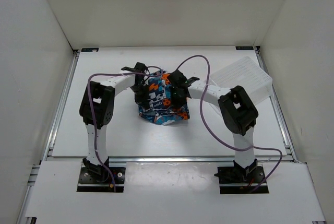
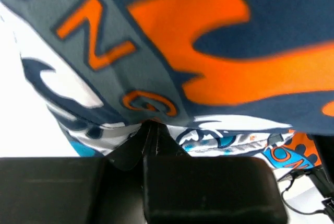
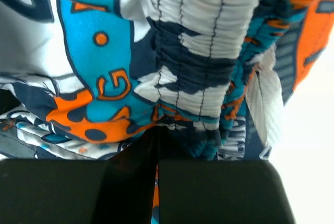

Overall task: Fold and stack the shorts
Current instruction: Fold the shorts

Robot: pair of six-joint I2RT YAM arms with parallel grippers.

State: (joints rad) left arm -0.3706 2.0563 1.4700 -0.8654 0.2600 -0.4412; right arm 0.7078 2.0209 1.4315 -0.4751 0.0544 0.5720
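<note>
The shorts (image 1: pixel 163 104) are kept bunched at the middle of the table (image 1: pixel 104 135), pinched at opposite sides by the clamped left gripper (image 1: pixel 140 92) and right gripper (image 1: pixel 178 92), presumably to be spread for folding.

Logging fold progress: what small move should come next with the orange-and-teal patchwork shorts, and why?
Probably draw the left gripper and right gripper apart: both are shut on the orange, teal and navy patchwork fabric shorts, which sit bunched between them, too crumpled to fold.
</note>
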